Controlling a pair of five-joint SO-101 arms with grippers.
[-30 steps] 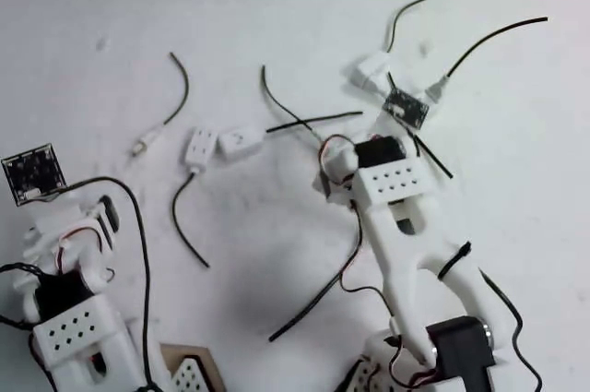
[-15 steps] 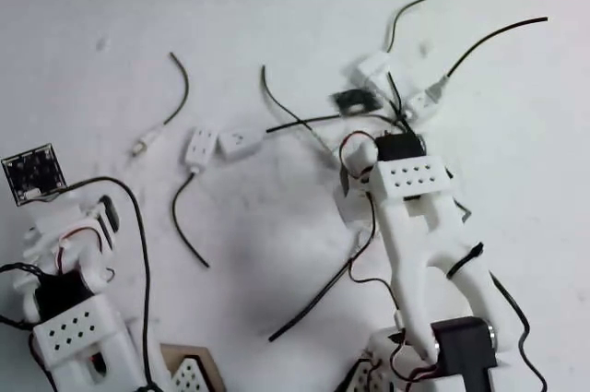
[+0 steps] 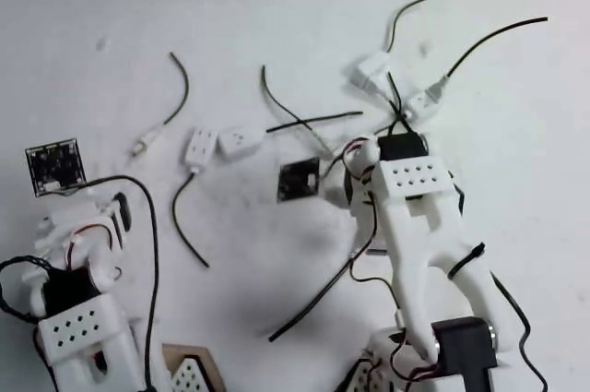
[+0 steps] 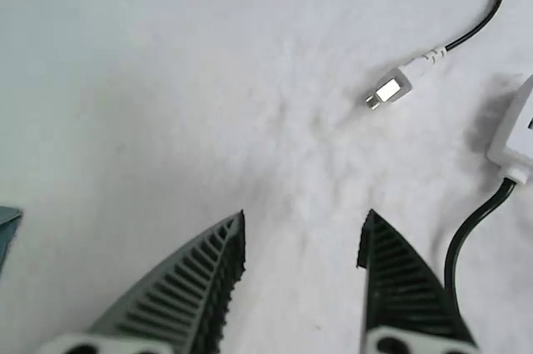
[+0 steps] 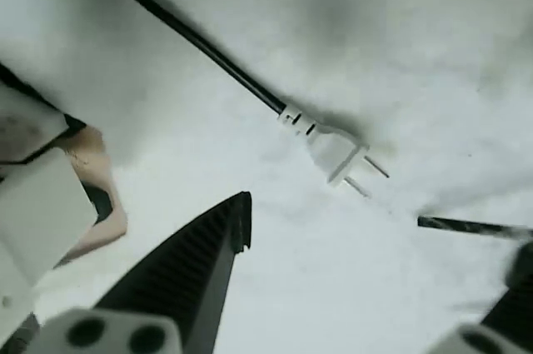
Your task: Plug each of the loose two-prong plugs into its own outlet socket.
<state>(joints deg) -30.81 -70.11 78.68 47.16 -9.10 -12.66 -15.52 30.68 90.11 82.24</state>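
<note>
- Left gripper [image 4: 301, 233]: the two ribbed fingers are spread wide with nothing between them, above the bare white table [image 3: 277, 32].
- Plug A [image 4: 390, 89]: a white plug on a black cord. It lies flat ahead of the left fingertips, apart from them, toward one finger's side.
- Socket 1 [image 4: 520, 125]: a white block past plug A on the same side, with a cord leaving its end.
- High-view count, sockets: at least four white blocks. Socket 1 and socket 2 [image 3: 240, 141] sit side by side ahead of the left gripper. Socket 3 [image 3: 373, 69] and socket 4 lie well off, beyond the right arm.
- High-view count, plugs: two. One is plug A; plug B [image 3: 426, 97] lies near socket 3.
- Right gripper [image 5: 379, 241]: the fingers are wide apart and hold nothing.
- Plug C [image 5: 333, 150]: white, two bare prongs, black cord. It lies flat just ahead of the right fingertips, untouched. I cannot match it to a plug in the high view.
</note>
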